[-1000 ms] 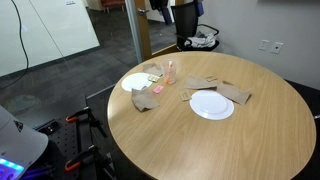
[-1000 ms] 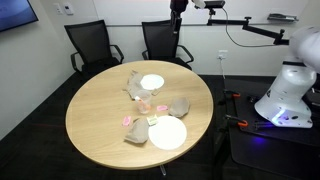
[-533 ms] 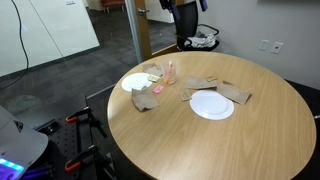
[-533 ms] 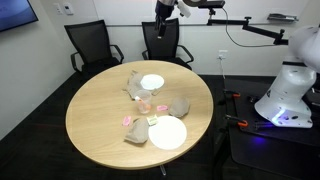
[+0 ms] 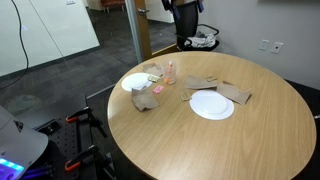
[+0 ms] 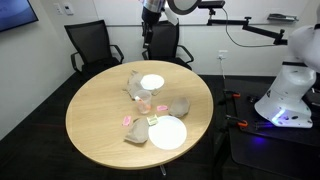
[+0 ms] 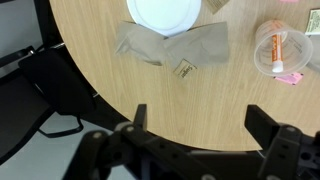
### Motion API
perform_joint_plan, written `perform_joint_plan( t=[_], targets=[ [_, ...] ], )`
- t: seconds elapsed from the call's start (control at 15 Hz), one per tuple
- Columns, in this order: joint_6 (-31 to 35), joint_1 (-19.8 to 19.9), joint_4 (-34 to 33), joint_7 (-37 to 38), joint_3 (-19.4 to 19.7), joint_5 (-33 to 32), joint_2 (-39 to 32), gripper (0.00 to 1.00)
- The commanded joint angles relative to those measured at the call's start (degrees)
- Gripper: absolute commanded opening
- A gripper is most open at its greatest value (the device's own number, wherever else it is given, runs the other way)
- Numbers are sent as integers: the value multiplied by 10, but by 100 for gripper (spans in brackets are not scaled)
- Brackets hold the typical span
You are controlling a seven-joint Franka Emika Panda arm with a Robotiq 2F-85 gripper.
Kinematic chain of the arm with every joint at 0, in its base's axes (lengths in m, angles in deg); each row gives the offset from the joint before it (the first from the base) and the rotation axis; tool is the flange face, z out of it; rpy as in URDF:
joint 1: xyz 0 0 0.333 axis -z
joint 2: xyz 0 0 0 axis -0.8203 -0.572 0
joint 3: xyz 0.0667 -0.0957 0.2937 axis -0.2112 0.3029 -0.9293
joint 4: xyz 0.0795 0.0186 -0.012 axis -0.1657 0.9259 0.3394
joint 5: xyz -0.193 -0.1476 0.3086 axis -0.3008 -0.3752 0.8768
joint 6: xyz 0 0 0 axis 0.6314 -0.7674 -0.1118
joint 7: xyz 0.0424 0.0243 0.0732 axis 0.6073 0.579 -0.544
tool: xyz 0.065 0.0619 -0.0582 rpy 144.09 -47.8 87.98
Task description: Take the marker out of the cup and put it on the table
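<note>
The clear cup point(image 5: 170, 72) stands on the round wood-grain table point(image 5: 200, 140), between two white plates, with the orange-red marker point(image 7: 279, 47) upright inside it. The cup also shows in an exterior view point(image 6: 145, 103) and at the right edge of the wrist view point(image 7: 277, 48). My gripper point(image 6: 148, 36) hangs high above the table's far edge, well away from the cup. In the wrist view its two fingers point(image 7: 200, 125) are spread wide with nothing between them.
White plates point(image 6: 152, 82) point(image 6: 167, 132) lie on either side of the cup. Crumpled brown paper pieces point(image 7: 170, 45) and a small pink item point(image 6: 128, 121) lie around them. Two black chairs point(image 6: 90, 45) stand behind the table. A white robot base point(image 6: 290, 90) stands beside it.
The arm has swung sideways and a little lower, from beyond the table's far side to over its far edge. The cup and marker have not moved.
</note>
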Motion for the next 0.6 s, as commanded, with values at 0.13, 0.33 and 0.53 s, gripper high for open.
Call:
perform_joint_plan(
  t=[0.13, 0.33, 0.53],
  targets=[
    [4, -19, -11, 29, -20, 6, -21, 100],
    [10, -27, -6, 31, -32, 21, -28, 100],
    [11, -33, -1, 32, -45, 47, -35, 100]
  ],
)
